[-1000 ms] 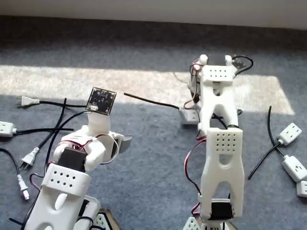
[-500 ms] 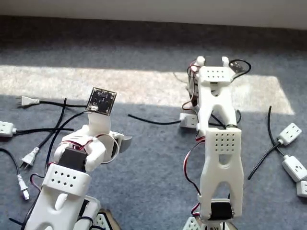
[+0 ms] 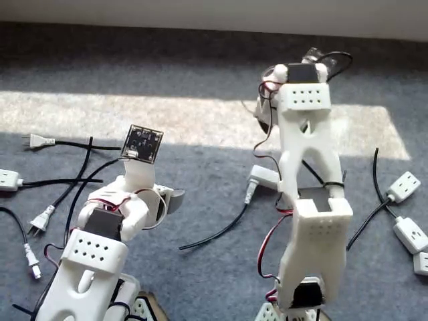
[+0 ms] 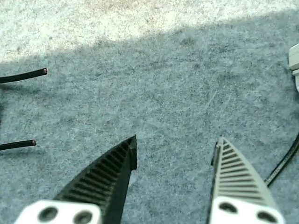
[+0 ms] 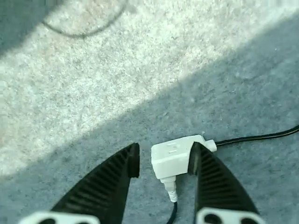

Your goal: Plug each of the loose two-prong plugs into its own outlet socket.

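My right pincer (image 5: pixel 164 148) hangs spread over the grey carpet (image 5: pixel 93 93), with a white outlet socket (image 5: pixel 174 158) lying below its fingers. My left pincer (image 4: pixel 176 140) is spread too, above the carpet. 3 loose two-prong plugs (image 3: pixel 35 140) lie beside that arm.

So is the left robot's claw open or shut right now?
Open. In the left wrist view the left gripper has its two fingers well apart, with bare grey carpet between them and nothing held.
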### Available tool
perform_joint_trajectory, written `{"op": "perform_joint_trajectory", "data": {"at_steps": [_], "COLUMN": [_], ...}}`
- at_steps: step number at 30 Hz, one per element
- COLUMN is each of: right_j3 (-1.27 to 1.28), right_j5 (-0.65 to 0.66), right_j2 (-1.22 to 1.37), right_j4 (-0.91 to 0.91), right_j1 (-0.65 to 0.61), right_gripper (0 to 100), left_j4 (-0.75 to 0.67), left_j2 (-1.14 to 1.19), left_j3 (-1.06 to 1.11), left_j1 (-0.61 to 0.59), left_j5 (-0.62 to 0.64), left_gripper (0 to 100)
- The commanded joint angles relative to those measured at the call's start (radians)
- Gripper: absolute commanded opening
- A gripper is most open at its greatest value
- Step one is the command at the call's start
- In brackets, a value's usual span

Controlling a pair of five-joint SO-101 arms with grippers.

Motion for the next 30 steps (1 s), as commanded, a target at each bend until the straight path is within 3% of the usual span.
{"op": "perform_joint_trajectory", "data": {"at_steps": [1,6,9,11,23,30], "right_j3": [0.062,0.24,0.314,0.334,0.504,0.547], "right_j5": [0.44,1.036,1.269,1.353,1.491,1.459], "right_j2": [-0.099,-0.099,-0.101,-0.105,-0.102,-0.099], "right_j4": [0.038,0.038,0.038,0.038,0.033,-0.168], "right_j1": [0.058,0.094,0.11,0.11,-0.079,-0.067], "right_gripper": [18.0,18.0,18.0,18.0,18.0,17.6], "left_j4": [-0.017,-0.018,-0.034,-0.043,-0.1,-0.1], "left_j2": [-0.013,-0.013,-0.013,-0.013,-0.013,-0.013], "left_j3": [-0.001,0.002,0.013,0.019,0.051,0.051], "left_j1": [-0.008,-0.008,-0.005,-0.008,-0.004,-0.008], "left_j5": [0.006,0.006,0.005,0.005,0.005,0.005], "left_gripper": [27,27,27,27,27,27]}}
